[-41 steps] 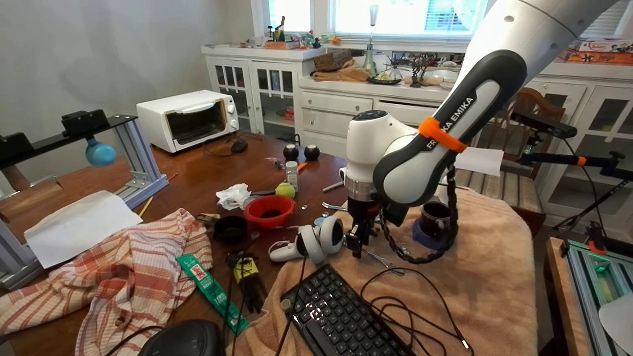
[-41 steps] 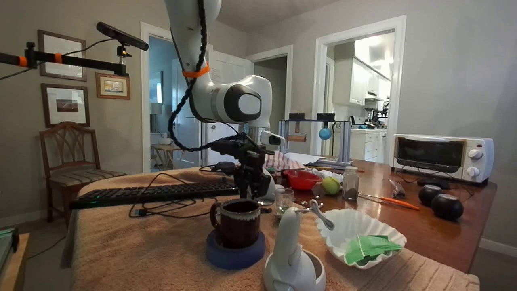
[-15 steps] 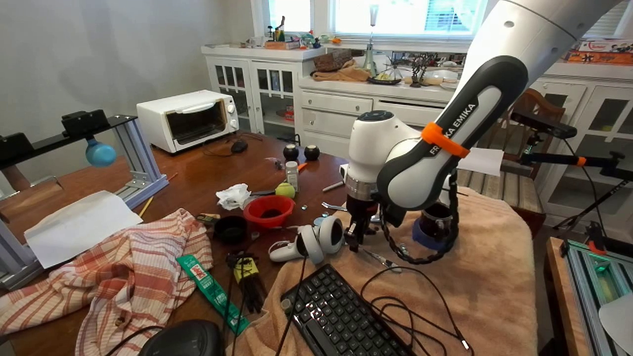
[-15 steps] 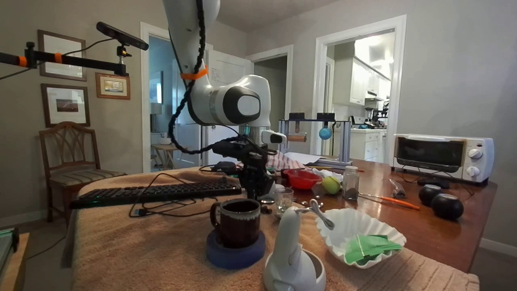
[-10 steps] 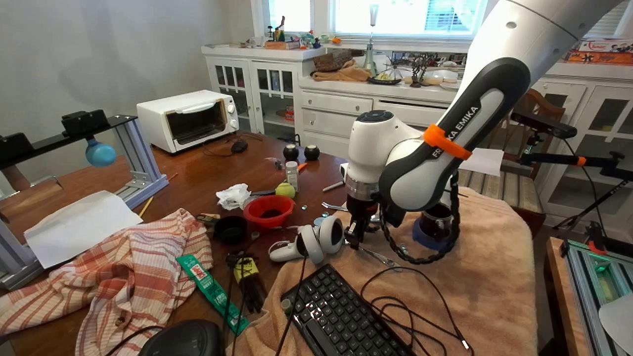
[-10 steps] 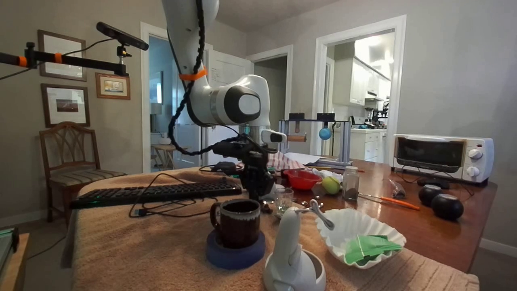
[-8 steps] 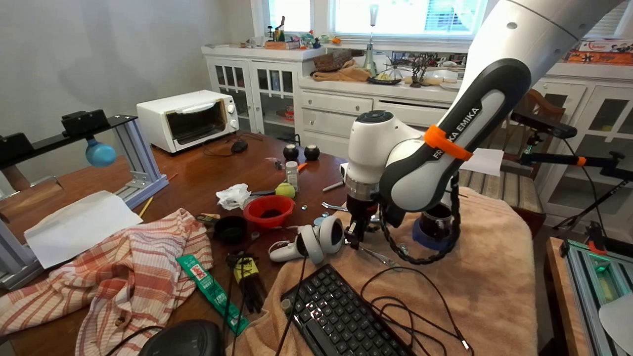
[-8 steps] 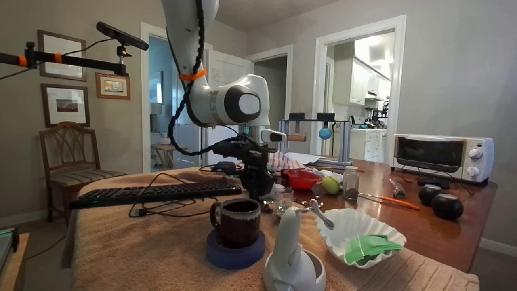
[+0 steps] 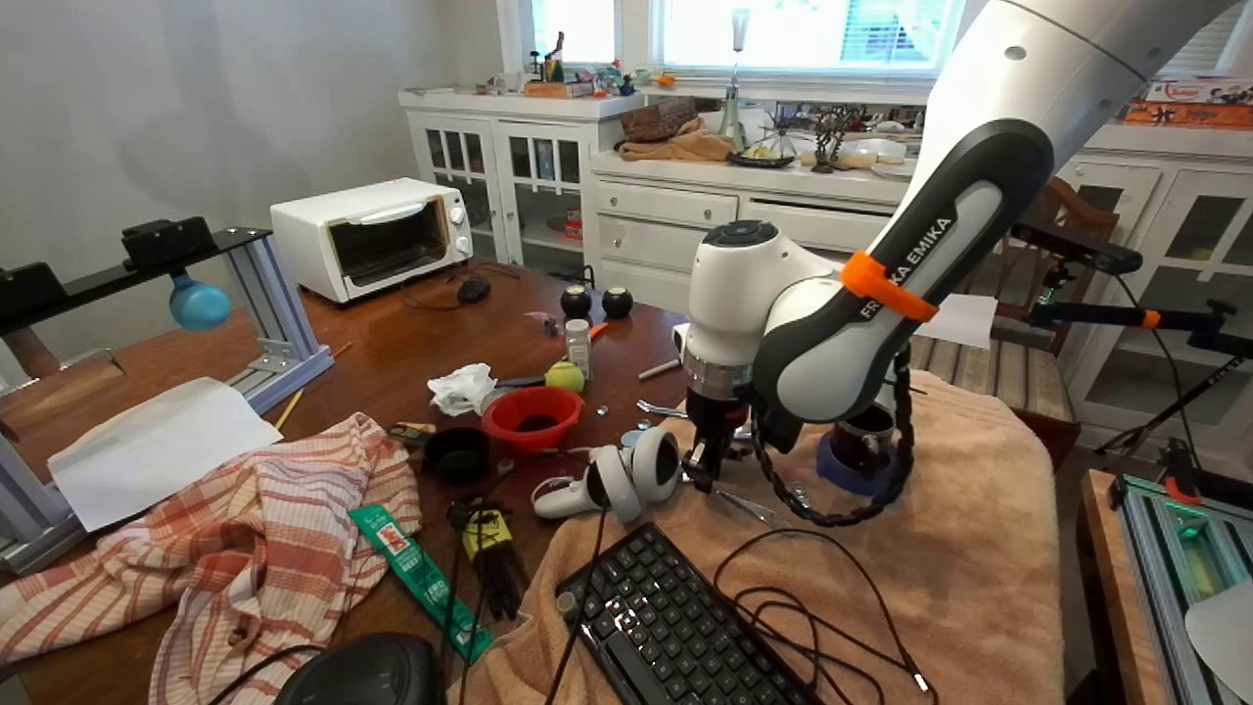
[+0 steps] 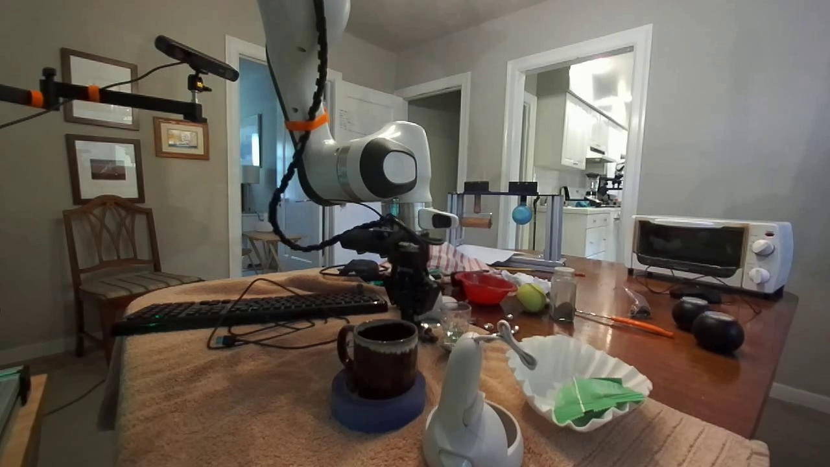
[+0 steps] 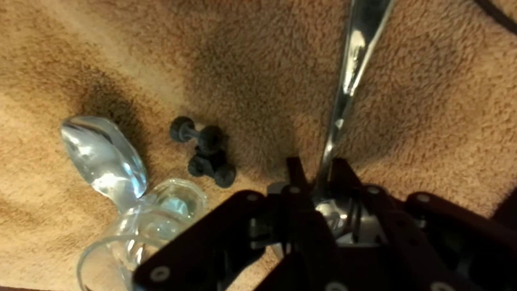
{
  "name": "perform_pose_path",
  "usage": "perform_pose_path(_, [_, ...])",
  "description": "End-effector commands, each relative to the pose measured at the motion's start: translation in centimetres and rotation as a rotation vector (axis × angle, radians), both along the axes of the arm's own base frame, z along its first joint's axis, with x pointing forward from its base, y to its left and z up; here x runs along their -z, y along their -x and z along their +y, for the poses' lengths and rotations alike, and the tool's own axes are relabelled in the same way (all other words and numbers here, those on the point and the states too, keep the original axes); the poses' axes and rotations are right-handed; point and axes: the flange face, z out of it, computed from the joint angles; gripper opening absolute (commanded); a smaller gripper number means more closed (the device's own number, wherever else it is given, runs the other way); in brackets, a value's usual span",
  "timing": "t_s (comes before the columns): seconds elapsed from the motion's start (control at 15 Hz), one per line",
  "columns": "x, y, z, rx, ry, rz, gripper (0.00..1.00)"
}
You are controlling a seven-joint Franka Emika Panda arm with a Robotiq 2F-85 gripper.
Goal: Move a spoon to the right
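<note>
A shiny metal spoon (image 11: 355, 56) lies on the tan towel in the wrist view, its handle running from the top edge down between my fingertips. Its bowl shows partly behind the fingers, close to the palm. My gripper (image 11: 317, 163) straddles the handle with narrowed jaws: a gap shows on the left of the handle, while the right finger (image 11: 343, 173) is beside it, perhaps touching. In an exterior view the spoon (image 9: 750, 506) extends from under the gripper (image 9: 700, 484) toward the keyboard cable. In an exterior view the gripper (image 10: 413, 314) points down behind the mug, its fingertips partly hidden.
Left in the wrist view are another spoon's bowl (image 11: 103, 155), a clear glass (image 11: 117, 258) and a small black wheeled piece (image 11: 211, 139). A white headset controller (image 9: 626, 480) stands close beside the gripper. Around lie the keyboard (image 9: 675, 617), its cables and the brown mug (image 10: 384, 363).
Over the earlier frames my gripper has shifted slightly away from the keyboard, staying over the spoon. During the last half second it has hardly moved. The surrounding objects look unchanged.
</note>
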Motion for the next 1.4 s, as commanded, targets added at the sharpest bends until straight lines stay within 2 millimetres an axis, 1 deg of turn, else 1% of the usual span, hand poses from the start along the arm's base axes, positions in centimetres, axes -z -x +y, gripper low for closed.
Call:
perform_pose_path(0.0, [0.6,0.4,0.2,-0.007,0.019,0.015,0.00])
perform_pose_path(0.27, [0.4,0.5,0.2,-0.017,0.020,0.012,0.02])
perform_pose_path(0.4, [-0.5,0.7,0.2,-0.026,0.027,0.027,0.02])
perform_pose_path(0.6, [-2.7,2.0,-0.5,-0.049,0.101,0.073,0.02])
perform_pose_path(0.73, [-4.4,3.0,-1.3,-0.088,0.162,0.065,0.02])
perform_pose_path(0.93, [-6.5,3.6,-1.6,-0.147,0.190,0.048,0.02])
perform_pose_path(1.2, [-7.9,4.7,-1.4,-0.230,0.197,0.019,0.02])
perform_pose_path(1.33, [-8.8,4.3,-1.4,-0.209,0.213,-0.028,0.02])
